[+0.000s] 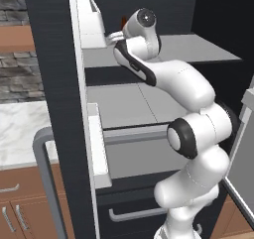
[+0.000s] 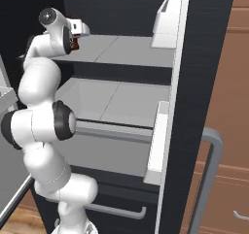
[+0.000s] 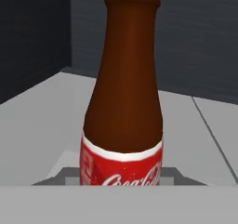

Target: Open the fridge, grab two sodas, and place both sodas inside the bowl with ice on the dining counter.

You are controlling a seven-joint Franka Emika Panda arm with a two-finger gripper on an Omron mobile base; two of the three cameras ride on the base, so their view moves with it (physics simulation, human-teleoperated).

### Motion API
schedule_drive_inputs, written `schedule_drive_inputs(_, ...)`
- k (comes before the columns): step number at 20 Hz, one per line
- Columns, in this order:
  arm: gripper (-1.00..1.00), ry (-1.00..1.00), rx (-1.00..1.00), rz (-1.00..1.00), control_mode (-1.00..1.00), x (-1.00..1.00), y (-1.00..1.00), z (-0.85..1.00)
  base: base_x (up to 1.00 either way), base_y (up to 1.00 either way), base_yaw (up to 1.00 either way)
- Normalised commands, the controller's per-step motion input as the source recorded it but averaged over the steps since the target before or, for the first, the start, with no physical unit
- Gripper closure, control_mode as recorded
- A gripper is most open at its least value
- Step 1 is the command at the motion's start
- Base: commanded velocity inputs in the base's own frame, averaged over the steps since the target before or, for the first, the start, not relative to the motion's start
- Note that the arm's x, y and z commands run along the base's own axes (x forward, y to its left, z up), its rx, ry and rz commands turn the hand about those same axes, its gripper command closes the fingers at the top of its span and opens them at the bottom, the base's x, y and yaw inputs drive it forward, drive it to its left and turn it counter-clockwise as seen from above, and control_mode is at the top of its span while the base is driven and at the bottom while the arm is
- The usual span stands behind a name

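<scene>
The fridge (image 1: 54,84) stands open so we can reach in. Our arm (image 1: 193,134) stretches to the top shelf (image 2: 126,51), where a soda (image 3: 123,107) stands upright. Our claw (image 2: 74,35) is right at it, set narrow, but we cannot tell if it grips yet.

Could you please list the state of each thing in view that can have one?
Fridge: both doors open, shelves bare apart from the soda.
Soda: upright on the top shelf, right in front of the hand.
Gripper: at the soda, jaws narrowed; a grip cannot be confirmed.
Bottom drawer: shut.
</scene>
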Motion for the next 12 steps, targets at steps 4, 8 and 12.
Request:
schedule_drive_inputs(4,1.0,0.0,0.0,0.0,-1.0,-0.41,-0.18,0.36,0.0,0.0,0.0)
schedule_drive_inputs(8,1.0,0.0,0.02,0.0,-1.0,-0.56,-0.26,0.27,0.0,0.0,0.0)
schedule_drive_inputs(12,1.0,0.0,0.05,0.0,-1.0,-0.77,-0.34,0.01,0.0,0.0,0.0)
